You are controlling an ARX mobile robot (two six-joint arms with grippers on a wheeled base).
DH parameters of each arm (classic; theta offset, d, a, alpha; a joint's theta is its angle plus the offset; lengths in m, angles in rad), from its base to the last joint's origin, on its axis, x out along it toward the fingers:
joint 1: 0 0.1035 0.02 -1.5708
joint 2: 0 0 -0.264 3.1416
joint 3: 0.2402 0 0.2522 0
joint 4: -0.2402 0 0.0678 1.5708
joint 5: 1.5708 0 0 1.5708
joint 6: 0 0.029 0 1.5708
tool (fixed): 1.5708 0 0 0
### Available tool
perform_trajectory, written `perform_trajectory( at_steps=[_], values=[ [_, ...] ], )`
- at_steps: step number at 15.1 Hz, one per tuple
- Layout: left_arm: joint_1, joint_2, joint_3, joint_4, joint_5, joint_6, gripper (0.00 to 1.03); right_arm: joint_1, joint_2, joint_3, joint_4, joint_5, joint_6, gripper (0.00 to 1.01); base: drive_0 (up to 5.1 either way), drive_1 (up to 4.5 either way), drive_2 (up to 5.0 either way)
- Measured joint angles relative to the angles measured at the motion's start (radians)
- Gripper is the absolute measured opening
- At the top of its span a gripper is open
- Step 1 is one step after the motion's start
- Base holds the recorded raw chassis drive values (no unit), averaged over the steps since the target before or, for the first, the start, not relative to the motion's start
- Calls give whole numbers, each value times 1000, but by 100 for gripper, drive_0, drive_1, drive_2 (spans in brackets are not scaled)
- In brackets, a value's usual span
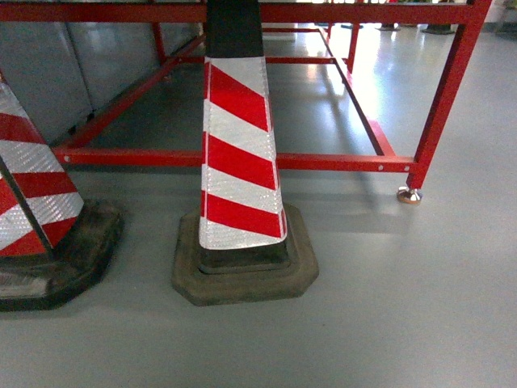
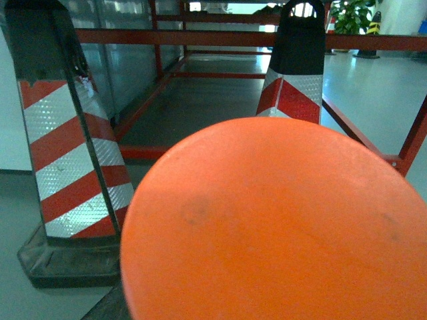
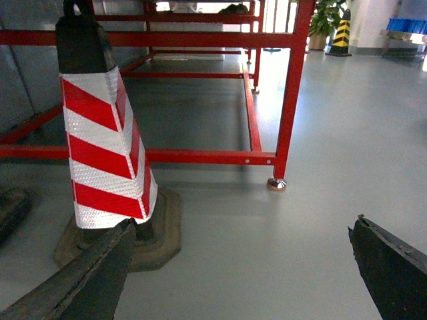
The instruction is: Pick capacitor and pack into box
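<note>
The box is out of view in all three views. The capacitor, smooth, orange and round, fills most of the left wrist view and hides the left gripper's jaws. Only a dark sliver [image 2: 107,308] shows at its lower left, so I cannot tell how the jaws stand. My right gripper [image 3: 241,230] is open above bare grey floor. Its dark fingers [image 3: 93,273] sit far apart at the bottom corners with nothing between them. Neither gripper appears in the head view.
A red-and-white striped cone [image 1: 238,153] on a dark rubber base stands straight ahead, with a second cone [image 1: 32,210] at the left. Behind them runs a red steel frame [image 1: 323,162] with a metal foot [image 1: 409,195]. Grey floor [image 1: 404,307] lies to the right.
</note>
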Motion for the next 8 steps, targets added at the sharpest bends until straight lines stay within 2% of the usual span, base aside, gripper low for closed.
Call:
perform_trajectory(
  at_steps=[8],
  values=[
    [0, 0, 0, -2, 1, 0, 44, 0, 0, 0, -3, 0, 0, 98, 0, 0, 0]
  ],
)
